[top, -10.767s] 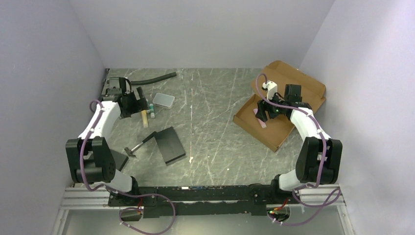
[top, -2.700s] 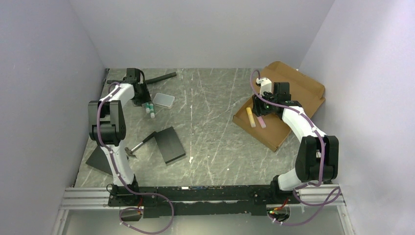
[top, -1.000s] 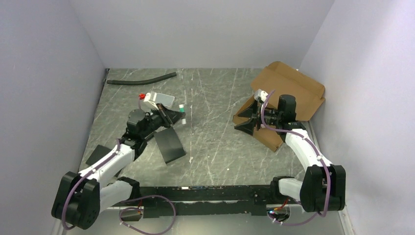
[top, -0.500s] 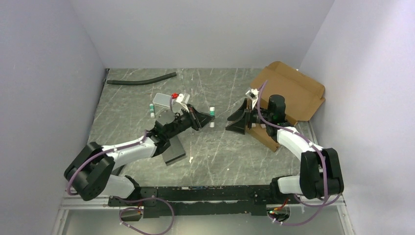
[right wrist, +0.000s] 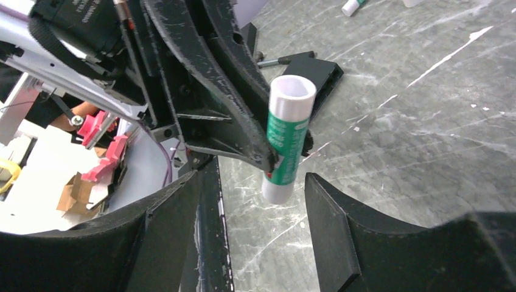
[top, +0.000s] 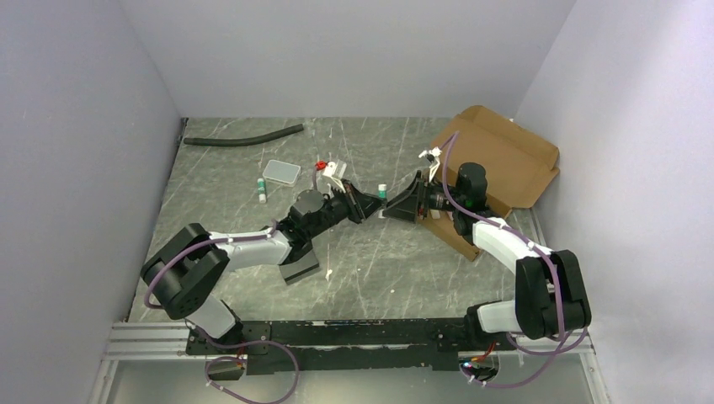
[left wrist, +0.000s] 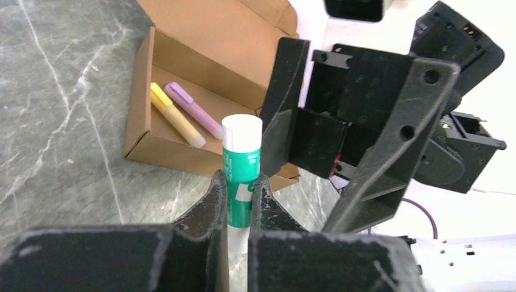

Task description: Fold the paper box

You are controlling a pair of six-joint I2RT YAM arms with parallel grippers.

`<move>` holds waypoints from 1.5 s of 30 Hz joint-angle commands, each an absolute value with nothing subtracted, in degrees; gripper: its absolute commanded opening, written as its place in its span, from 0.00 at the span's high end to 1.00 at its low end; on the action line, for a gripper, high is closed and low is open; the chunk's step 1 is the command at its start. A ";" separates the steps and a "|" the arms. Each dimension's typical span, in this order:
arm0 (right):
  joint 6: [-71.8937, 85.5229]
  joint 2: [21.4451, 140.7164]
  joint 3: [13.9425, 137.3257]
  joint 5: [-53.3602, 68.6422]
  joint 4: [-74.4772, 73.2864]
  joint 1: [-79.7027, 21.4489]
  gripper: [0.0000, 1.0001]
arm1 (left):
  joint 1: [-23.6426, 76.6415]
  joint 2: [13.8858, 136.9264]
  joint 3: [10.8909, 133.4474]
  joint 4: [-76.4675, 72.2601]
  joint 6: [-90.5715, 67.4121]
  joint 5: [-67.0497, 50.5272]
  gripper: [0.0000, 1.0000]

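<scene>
The paper box (top: pixel 505 156) is a brown cardboard mailer lying open at the far right, its lid leaning on the wall. In the left wrist view the paper box (left wrist: pixel 201 36) holds a yellow marker (left wrist: pixel 176 123) and a purple marker (left wrist: pixel 193 111). My left gripper (top: pixel 369 204) is stretched to mid-table, shut on a green and white glue stick (top: pixel 381 190). The left gripper (left wrist: pixel 239 182) pinches the glue stick (left wrist: pixel 241 164) level. My right gripper (top: pixel 397 204) faces it, open. The right gripper (right wrist: pixel 254 179) has the glue stick (right wrist: pixel 286 146) at its mouth, apart from both jaws.
A black hose (top: pixel 244 135) lies along the far edge. A pale lidded container (top: pixel 280 172) and another glue stick (top: pixel 263 192) sit left of centre. A black slab (top: pixel 295 252) lies under the left arm. Walls close in on three sides.
My left arm has swung right across the table carrying the glue stick. My right gripper has left the box, moved left to meet it, and its jaws have narrowed a little.
</scene>
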State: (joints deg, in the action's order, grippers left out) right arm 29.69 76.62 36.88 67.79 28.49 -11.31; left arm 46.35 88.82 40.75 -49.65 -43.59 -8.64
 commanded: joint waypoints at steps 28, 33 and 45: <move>-2.40 76.42 46.81 69.32 2.51 -9.63 1.00 | 48.85 78.86 43.37 -36.30 -37.55 -0.55 0.10; -14.21 75.32 50.39 67.29 -9.45 -6.79 1.00 | 48.68 70.19 41.84 -23.18 -32.05 5.93 0.00; -29.54 73.93 55.74 46.99 -23.40 -0.37 1.00 | 48.30 52.80 35.30 -0.65 -32.93 25.62 0.01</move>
